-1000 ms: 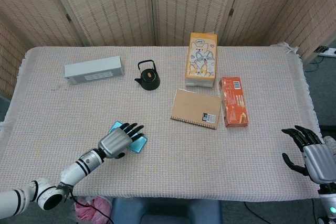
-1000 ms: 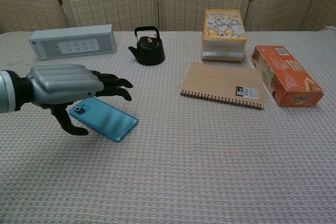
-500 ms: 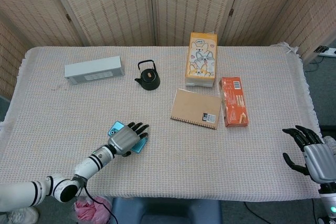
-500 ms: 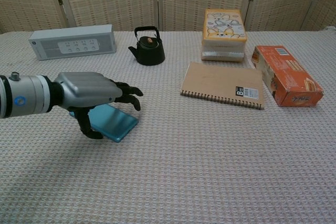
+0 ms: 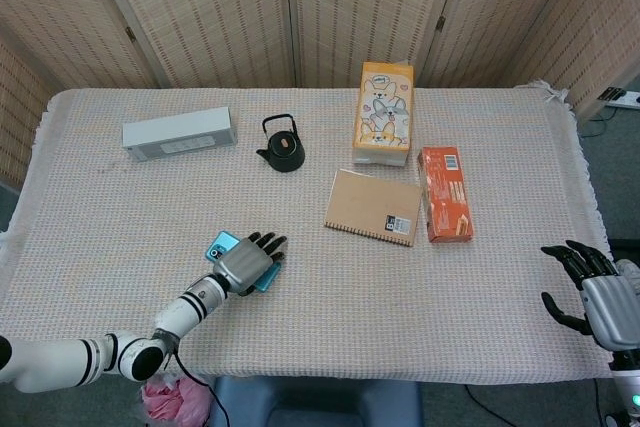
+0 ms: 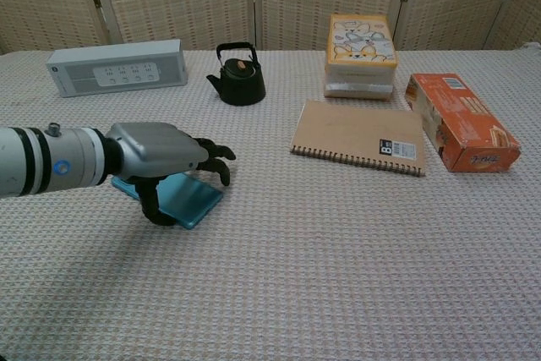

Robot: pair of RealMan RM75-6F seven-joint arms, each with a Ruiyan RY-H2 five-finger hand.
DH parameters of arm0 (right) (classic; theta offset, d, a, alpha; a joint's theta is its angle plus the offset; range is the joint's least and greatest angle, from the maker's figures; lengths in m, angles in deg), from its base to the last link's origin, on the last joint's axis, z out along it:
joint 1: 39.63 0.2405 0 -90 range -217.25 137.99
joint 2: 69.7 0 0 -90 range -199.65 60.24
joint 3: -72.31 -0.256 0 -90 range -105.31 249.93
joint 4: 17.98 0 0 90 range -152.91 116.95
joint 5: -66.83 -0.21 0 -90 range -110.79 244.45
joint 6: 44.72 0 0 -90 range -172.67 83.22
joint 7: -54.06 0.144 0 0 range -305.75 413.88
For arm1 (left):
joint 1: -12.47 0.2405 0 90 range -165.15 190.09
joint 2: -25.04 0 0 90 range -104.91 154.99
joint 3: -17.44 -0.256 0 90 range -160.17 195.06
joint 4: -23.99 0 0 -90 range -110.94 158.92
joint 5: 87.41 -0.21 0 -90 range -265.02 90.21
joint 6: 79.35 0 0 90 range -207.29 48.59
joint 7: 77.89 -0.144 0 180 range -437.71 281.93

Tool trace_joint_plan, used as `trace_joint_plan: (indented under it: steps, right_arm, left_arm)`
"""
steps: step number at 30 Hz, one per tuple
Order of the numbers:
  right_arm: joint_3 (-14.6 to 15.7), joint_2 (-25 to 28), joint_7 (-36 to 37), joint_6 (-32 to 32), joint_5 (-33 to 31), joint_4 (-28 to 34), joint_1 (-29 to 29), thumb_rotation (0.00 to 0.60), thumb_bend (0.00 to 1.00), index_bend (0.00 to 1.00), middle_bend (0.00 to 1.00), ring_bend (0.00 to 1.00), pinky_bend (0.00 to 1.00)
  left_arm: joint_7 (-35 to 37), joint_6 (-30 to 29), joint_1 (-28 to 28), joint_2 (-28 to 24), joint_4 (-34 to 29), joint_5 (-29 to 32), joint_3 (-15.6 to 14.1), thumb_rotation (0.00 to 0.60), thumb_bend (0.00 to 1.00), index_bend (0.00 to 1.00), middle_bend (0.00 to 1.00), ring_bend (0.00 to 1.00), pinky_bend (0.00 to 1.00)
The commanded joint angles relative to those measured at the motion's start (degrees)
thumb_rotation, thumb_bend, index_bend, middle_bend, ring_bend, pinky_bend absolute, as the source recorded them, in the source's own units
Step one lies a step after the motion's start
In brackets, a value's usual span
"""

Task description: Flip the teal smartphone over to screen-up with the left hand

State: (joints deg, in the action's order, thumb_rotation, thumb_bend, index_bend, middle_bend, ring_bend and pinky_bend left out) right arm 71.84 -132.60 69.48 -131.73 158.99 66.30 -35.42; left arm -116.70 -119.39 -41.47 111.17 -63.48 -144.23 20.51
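Silver and black, the left hand (image 6: pixel 161 154) is draped over the teal smartphone (image 6: pixel 182 198), dark fingers (image 6: pixel 215 158) reaching past its far edge and the thumb curled down at its near edge. The phone lies camera-side up on the woven beige table (image 6: pixel 338 276), near the left front. Whether the hand really grips it or only rests on it, I cannot tell.

Open cloth spreads to the right and toward the front edge. Further back stands a small black teapot (image 6: pixel 238 76), and left of it a long grey power-strip box (image 6: pixel 117 66). To the right lies a brown spiral notebook (image 6: pixel 359 136) with a small printed label I cannot read. Behind that sits a yellow cartoon-bear tissue box (image 6: pixel 361 54), and an orange carton (image 6: pixel 461 120) lies just beside the notebook; its print is too small to read.

Down at the right front corner, off the table edge, the right hand (image 5: pixel 590 292) hangs with fingers apart, holding nothing.
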Motion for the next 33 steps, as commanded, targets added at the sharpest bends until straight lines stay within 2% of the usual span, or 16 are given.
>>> trace_joint_plan:
  steps: [1, 18, 22, 26, 33]
  right_arm:
    - [-0.01, 0.01, 0.10, -0.07, -0.10, -0.13, -0.09, 0.600, 0.29, 0.22, 0.24, 0.15, 0.18]
    - [0.07, -0.15, 1.06, -0.07, -0.35, -1.04, -0.35, 0.600, 0.29, 0.22, 0.24, 0.15, 0.18]
    - [0.09, -0.08, 1.06, -0.43, -0.32, -1.01, -0.58, 0.600, 0.29, 0.22, 0.24, 0.15, 0.18]
    - [0.12, 0.07, 0.92, -0.60, -0.21, -0.87, -0.68, 0.600, 0.29, 0.22, 0.24, 0.15, 0.18]
    - [0.12, 0.03, 0.82, -0.61, -0.05, -0.77, -0.65, 0.600, 0.29, 0.22, 0.24, 0.15, 0.18]
  left_arm:
    - [0.14, -0.18, -0.43, 0.25, 0.43, 0.64, -0.39, 0.600, 0.28, 0.23, 0.00, 0.02, 0.18]
    - [1.37, -2.19, -1.69, 1.62, 1.60, 2.63, -2.36, 0.600, 0.28, 0.23, 0.00, 0.02, 0.18]
    - [2.83, -3.14, -1.36, 2.54, 2.52, 1.96, -2.20, 0.600, 0.28, 0.26, 0.00, 0.02, 0.18]
    - [4.93, -3.74, -0.87, 2.63, 2.84, 0.76, -1.94, 0.600, 0.29, 0.36, 0.00, 0.02, 0.18]
    - [12.19, -3.48, 0.42, 1.89, 1.97, -1.48, -0.43, 0.600, 0.32, 0.42, 0.02, 0.02, 0.18]
